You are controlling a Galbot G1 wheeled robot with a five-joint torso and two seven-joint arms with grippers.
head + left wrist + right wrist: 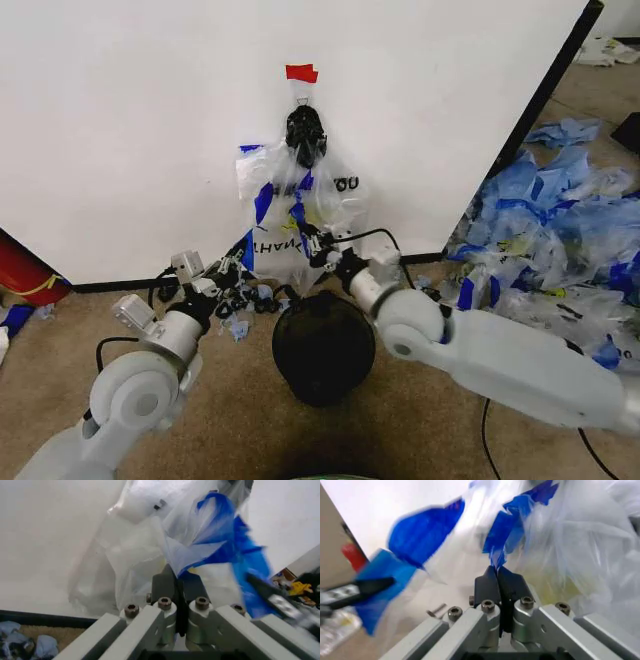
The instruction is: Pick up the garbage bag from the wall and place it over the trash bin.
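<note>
- Left gripper (172, 578): jaws together, pinched on a fold of clear and blue film at the garbage bag's lower edge. From the head view I place it low at the bag's left side, well above the floor.
- Right gripper (496, 573): jaws together, clamped on a blue strip of the same bag. In the head view it sits at the bag's lower right, just above the bin's far rim.
- Garbage bag (300, 215): clear film with black lettering and blue handle strips, hanging flat against the wall. Its top is gathered under a glossy black bundle (305, 133), which sits just below a piece of red tape (301, 73). I judge it still attached there.
- Wall (130, 120): white panel with a black base strip; the bag is touching it.
- Trash bin (323, 347): round, black, on the carpet directly in front of the bag, between my two arms. Its mouth carries no bag.
- Heap of blue-and-clear bags (560, 230): on the floor to the right, well apart, not part of this job.
- Scraps of plastic (240, 300): scattered along the base strip near the left gripper.
- Progress, my reading: both holds are made, so the grasp looks done. Left to do: free the bag from the wall, bring it down, spread its mouth and set it over the bin's rim.
</note>
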